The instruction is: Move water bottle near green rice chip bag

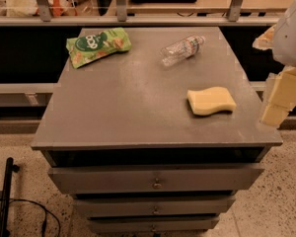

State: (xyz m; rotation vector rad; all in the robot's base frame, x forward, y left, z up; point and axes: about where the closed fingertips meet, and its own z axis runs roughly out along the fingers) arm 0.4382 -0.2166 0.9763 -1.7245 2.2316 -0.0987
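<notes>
Camera view: water bottle (182, 49) lies on its side, upper right of tabletop (128, 107); green rice chip bag (98, 45) upper left, well apart. End effector (280, 98) at right frame edge, state can't tell. Risk: round bottle may roll if nudged; yellow sponge (211, 100) may be clipped on approach.

Warm, dim indoor light with a yellow-brown cast. The cabinet top (138, 107) is lit evenly from above and carries a faint pale sheen near its centre. The sponge (211, 100) throws only a thin shadow along its lower edge. The drawer recesses in the lower frame fall to near black. The gripper (278, 102), at the right edge, is brightly lit.
</notes>
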